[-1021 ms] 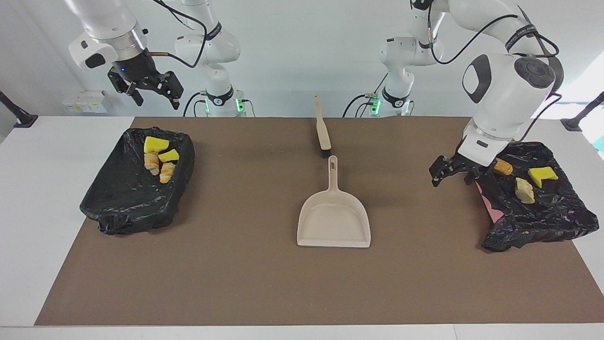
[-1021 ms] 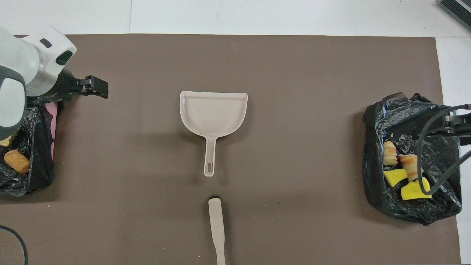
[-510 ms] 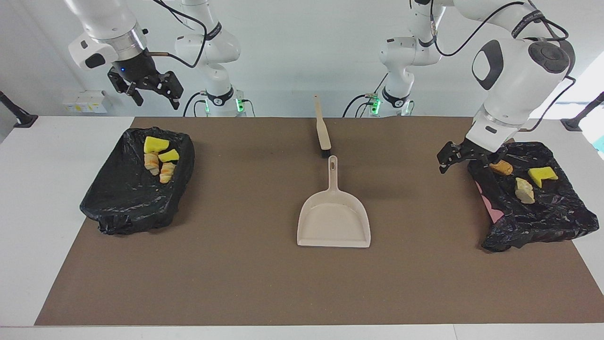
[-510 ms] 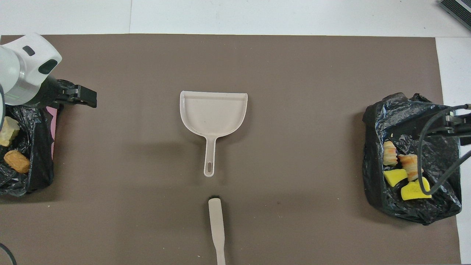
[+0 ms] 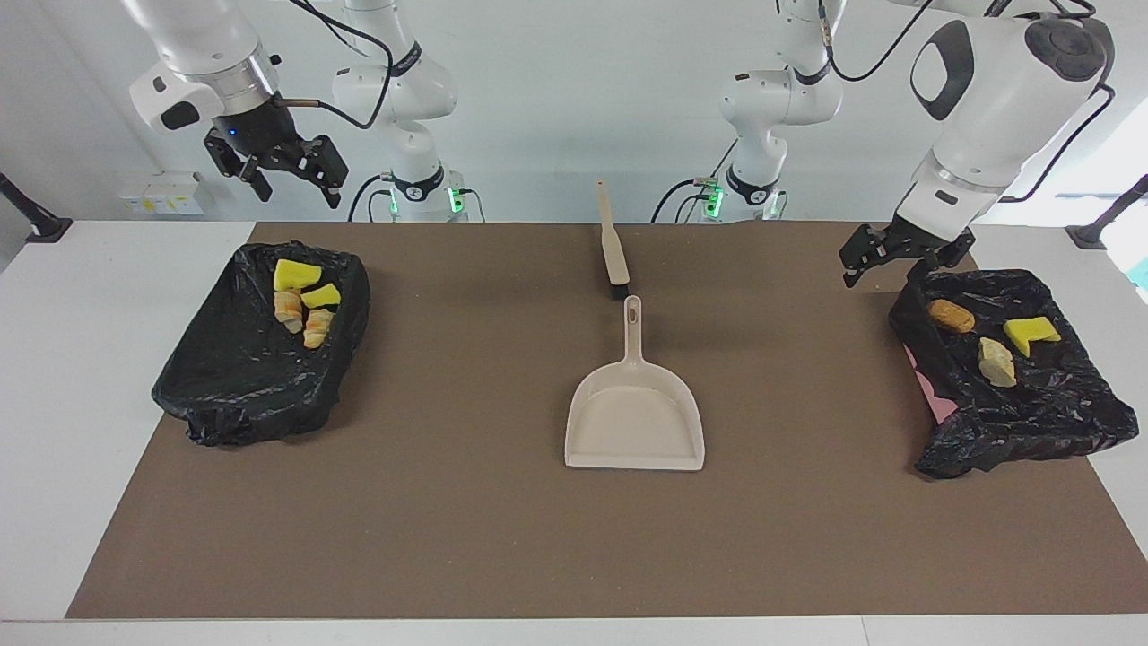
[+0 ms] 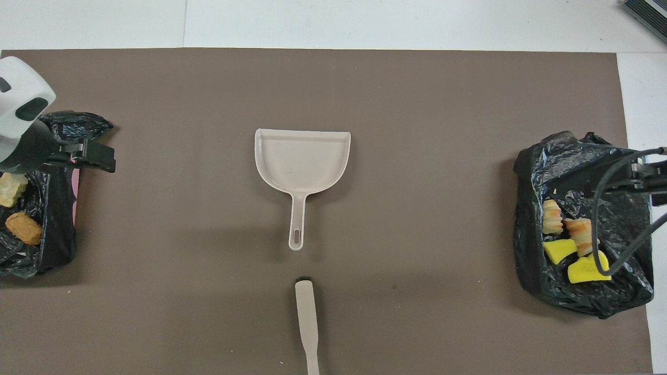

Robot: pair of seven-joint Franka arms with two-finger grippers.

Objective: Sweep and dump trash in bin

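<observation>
1. The trash (image 5: 302, 303) lies in two black-lined bins (image 5: 260, 345); three scraps (image 5: 991, 336) are strung roughly across their bin (image 5: 1013, 377).
2. The left gripper (image 5: 883, 256), fingers apart and empty, has risen off that bin's rim.
3. The right gripper (image 5: 278, 166), fingers apart, waits above the other bin.

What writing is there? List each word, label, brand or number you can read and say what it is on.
None can be read.
Dustpan: no print shows.
Brush: no print shows.
Two black bin bags: plain.
Larger yellow sponge in the bag at the right arm's end: faint marks, too small to read.
White and yellow boxes by the wall: too small to read.
</observation>
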